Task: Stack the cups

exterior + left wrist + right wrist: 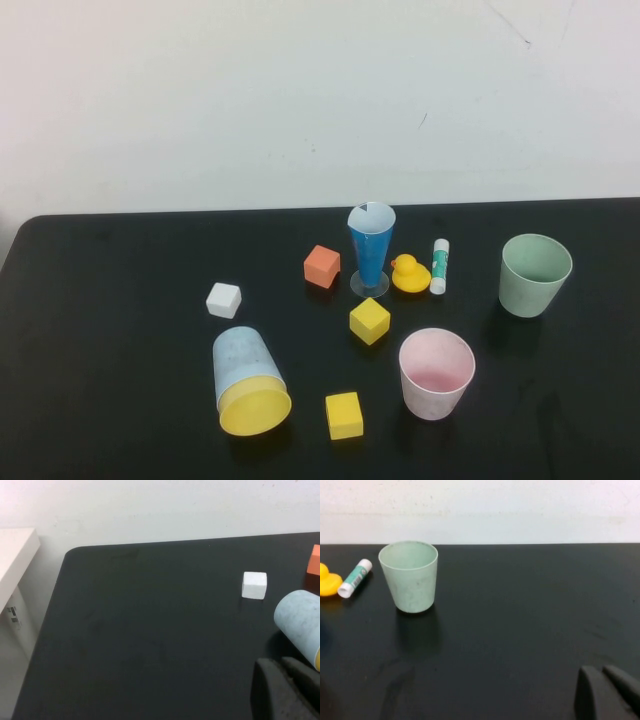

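On the black table (100, 330), toward the robot's left and near the front edge, the two cups were already nested and lying on their side: the light blue cup (240, 362) was slipped over the yellow cup (256, 409), whose open rim faced the front. Just behind them sat a white cube (223, 300), apart from the pair. In the left wrist view the light blue cup's closed end showed close to the left gripper (282, 690), with a sliver of yellow at the edge; only the dark tips of that gripper showed, pressed together and holding nothing. The right gripper (607, 692) hung high over bare table on the robot's right, its tips likewise together and empty, well apart from the pale green cup (535, 274) standing upright there. Neither arm appeared in the high view.

Near the middle stood a tall blue glass (371, 246) on a clear foot, with an orange cube (322, 266) on its left, and on its right a rubber duck (409, 274) and a glue stick (440, 266). A yellow cube (369, 320) lay in front of the glass, another yellow block (344, 415) nearer the front, and a pink cup (436, 372) stood upright on the right of that block.
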Controlling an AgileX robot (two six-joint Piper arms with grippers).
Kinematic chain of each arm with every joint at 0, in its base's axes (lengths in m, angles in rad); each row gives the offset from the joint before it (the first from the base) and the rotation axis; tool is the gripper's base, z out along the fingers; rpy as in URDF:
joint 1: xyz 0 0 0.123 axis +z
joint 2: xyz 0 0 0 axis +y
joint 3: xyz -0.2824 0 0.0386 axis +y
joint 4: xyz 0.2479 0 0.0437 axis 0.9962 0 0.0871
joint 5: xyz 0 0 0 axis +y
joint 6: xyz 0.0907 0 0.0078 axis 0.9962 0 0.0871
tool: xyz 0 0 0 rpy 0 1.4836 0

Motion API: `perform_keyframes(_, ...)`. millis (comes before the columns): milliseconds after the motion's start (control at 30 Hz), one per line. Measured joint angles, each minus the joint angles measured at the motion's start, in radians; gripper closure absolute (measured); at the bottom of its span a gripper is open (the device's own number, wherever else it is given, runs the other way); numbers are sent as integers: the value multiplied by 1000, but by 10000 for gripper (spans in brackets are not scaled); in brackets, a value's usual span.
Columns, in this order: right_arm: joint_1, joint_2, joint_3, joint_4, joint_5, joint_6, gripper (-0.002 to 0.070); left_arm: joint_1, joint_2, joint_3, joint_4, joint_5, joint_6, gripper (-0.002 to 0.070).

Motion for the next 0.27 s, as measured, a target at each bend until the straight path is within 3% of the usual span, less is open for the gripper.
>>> perform_keyframes(267,0,0,0,-20,4,-2,679,0,0,0,0,0,0,676)
